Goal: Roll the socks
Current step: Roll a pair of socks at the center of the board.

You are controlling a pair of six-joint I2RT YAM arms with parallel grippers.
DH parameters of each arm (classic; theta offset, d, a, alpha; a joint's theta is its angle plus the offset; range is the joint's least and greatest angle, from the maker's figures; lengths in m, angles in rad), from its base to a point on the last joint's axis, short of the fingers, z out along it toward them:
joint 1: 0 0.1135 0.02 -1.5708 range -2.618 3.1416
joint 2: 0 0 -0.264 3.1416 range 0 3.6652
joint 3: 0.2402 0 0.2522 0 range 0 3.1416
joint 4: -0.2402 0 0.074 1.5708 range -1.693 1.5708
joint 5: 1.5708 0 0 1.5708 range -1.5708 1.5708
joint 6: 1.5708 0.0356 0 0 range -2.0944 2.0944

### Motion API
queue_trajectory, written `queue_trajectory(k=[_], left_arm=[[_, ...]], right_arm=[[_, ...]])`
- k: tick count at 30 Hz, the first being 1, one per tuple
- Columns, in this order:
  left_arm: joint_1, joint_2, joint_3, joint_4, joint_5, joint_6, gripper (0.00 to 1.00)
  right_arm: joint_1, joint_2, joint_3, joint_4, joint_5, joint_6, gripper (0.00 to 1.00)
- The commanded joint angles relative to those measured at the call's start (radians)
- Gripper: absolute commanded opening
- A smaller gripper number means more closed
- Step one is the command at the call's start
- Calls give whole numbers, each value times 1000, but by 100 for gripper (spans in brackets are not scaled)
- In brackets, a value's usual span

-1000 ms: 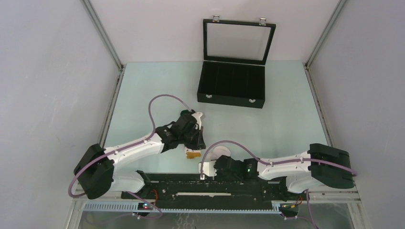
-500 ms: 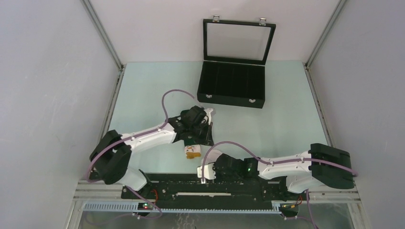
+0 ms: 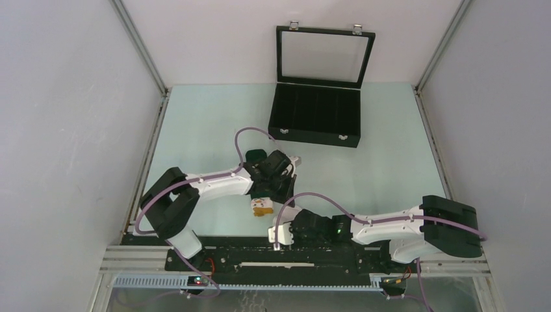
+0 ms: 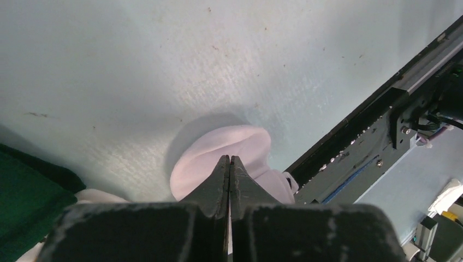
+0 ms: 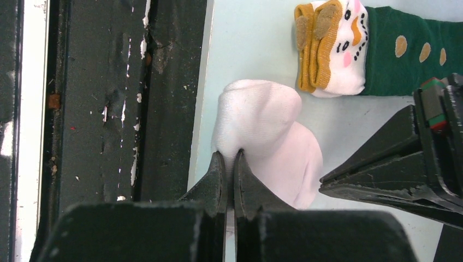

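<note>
**A:** First item?

**B:** White sock (image 5: 256,117). It sits at the near edge of the tabletop (image 5: 256,49), bunched into a soft lump just beside the black rail (image 5: 109,109). Light, limp knit with no stiffness. I'd expect it to sag and unroll if released.

**A:** Held?

**B:** Right claw (image 5: 228,164): fingers together, clamped on a fold at the lump's near side. Left claw (image 4: 229,161): fingers together as well, tips at the lump's other side. I cannot tell whether any fabric is nipped between them.

**A:** Second item?

**B:** Green sock (image 5: 415,54). Tan dots, with a white-and-orange face at one end. It lies flat just beside the white one; I cannot tell whether they touch. Nothing holds it.

**A:** Handling notes?

**B:** In my judgement, both weigh almost nothing and crush harmlessly. The fabric probably drags a little on the tabletop. The knit is thin, so a shallow pinch may catch one layer only. A better hold would be the thick bunched edge of the white lump. On the green one, take the doubled orange end, where the layers stack.
</note>
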Motion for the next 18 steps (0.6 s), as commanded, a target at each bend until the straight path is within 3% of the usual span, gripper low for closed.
queue_trajectory(k=[1, 18], left_arm=[[-8, 22, -37, 48, -19, -7, 0], [-8, 52, -120, 83, -106, -16, 0]], right_arm=[[-5, -18, -8, 13, -27, 22, 0], [-49, -44, -13, -1, -54, 103, 0]])
